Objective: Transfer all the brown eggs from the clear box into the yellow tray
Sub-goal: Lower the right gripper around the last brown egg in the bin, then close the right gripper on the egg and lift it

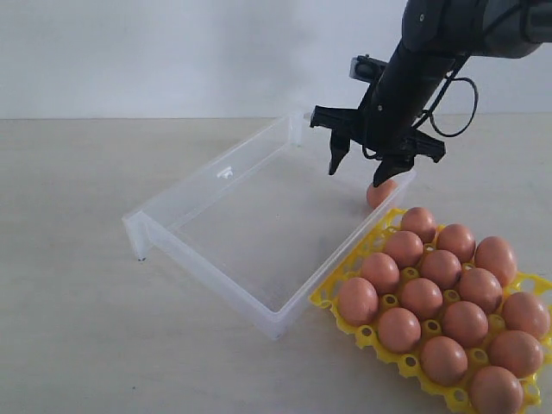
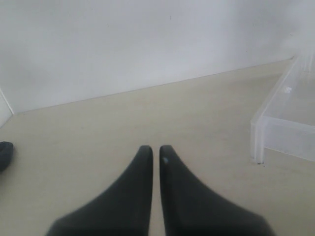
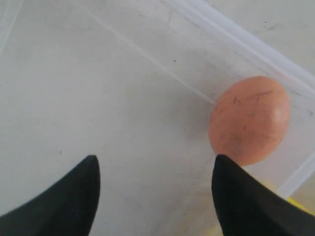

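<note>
hovering our right gripper [image 1: 356, 172], fingers spread wide to straddle it, just above the last brown egg [image 1: 380, 193] in the clear box [image 1: 207, 177] corner.

Plain white wall [image 1: 172, 52] behind a pale beige tabletop [image 1: 69, 328], soft even light, faint shadows.

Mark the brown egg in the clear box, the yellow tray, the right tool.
brown egg [image 3: 248, 120]: right wrist view, shell middle.
yellow tray [image 1: 325, 298]: exterior view, bare corner rim.
right tool [image 1: 356, 173]: exterior view, between its fingertips.
</note>
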Robot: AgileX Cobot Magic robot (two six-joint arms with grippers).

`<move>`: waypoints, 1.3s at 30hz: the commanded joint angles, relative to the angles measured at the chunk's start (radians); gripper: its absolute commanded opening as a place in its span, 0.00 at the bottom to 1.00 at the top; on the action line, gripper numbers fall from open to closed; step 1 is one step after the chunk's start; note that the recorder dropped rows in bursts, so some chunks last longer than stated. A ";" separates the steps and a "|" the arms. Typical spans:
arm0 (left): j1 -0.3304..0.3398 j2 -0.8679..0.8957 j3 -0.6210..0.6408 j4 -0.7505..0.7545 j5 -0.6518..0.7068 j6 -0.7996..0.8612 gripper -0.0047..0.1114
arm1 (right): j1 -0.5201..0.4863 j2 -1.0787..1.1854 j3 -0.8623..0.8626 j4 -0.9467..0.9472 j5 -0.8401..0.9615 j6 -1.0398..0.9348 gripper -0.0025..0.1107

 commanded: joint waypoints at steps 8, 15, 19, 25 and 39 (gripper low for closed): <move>-0.003 -0.003 -0.003 -0.005 -0.007 -0.003 0.08 | 0.000 0.016 -0.006 -0.019 0.003 0.100 0.53; -0.003 -0.003 -0.003 -0.005 -0.007 -0.003 0.08 | -0.002 0.016 -0.006 -0.078 -0.067 0.155 0.53; -0.003 -0.003 -0.003 -0.005 -0.007 -0.003 0.08 | -0.002 0.016 -0.006 -0.120 -0.117 0.200 0.53; -0.003 -0.003 -0.003 -0.005 -0.007 -0.003 0.08 | -0.002 0.057 -0.006 -0.252 -0.029 0.219 0.53; -0.003 -0.003 -0.003 -0.005 -0.007 -0.003 0.08 | -0.002 0.174 -0.006 -0.269 -0.099 0.208 0.16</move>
